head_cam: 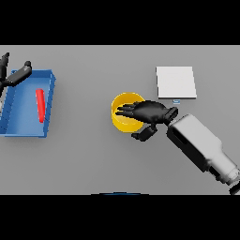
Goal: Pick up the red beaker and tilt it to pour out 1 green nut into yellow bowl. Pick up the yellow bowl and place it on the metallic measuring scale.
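The yellow bowl (123, 118) stands on the grey table near the middle. My right hand (152, 111) hovers over its right half, fingers stretched leftward across the opening and thumb (143, 134) bent beside the near right wall. The hand is open; I cannot tell whether it touches the rim. The red beaker (40, 105) lies on its side inside the blue tray (28, 129) at the left. My left hand (17, 75) sits at the tray's far left corner, open and idle. The metallic scale (176, 82), a pale square plate, lies behind and to the right of the bowl. No green nut shows.
The blue tray's raised walls border the left side of the table. My right forearm (199, 143) slants in from the lower right, just in front of the scale.
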`<act>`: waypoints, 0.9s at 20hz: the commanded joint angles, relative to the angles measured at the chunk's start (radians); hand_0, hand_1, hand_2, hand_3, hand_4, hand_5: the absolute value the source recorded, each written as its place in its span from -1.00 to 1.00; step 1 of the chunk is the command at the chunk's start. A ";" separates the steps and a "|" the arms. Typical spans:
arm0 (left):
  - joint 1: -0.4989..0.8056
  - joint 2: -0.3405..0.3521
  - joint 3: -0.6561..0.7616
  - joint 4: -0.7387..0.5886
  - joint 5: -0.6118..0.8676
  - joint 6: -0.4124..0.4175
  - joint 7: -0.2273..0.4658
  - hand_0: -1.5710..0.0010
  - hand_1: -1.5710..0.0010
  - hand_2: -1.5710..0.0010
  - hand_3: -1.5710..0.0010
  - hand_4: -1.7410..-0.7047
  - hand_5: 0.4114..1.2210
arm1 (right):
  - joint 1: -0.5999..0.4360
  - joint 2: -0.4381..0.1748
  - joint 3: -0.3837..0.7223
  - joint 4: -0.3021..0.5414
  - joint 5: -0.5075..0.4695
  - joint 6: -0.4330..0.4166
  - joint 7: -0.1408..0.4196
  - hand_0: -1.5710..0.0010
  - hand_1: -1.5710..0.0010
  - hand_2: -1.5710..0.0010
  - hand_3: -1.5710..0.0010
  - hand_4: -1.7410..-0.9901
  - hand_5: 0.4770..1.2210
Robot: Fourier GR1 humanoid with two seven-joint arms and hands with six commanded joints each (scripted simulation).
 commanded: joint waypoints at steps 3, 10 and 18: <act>0.003 0.005 -0.001 -0.012 0.000 0.005 0.007 1.00 1.00 1.00 1.00 0.83 -0.21 | 0.000 0.011 -0.006 0.012 -0.008 -0.004 -0.003 1.00 1.00 0.93 0.89 0.15 -0.22; 0.007 0.015 0.002 -0.012 0.000 0.005 0.003 1.00 1.00 1.00 1.00 0.84 -0.21 | -0.003 0.000 0.001 0.010 0.001 0.007 -0.010 0.01 0.17 0.25 -0.06 -0.28 0.62; 0.011 0.016 -0.004 -0.026 -0.004 0.007 0.003 1.00 1.00 1.00 1.00 0.83 -0.22 | -0.009 -0.022 -0.003 -0.030 -0.023 0.043 0.026 -0.83 -0.80 -0.79 -0.47 -0.85 0.94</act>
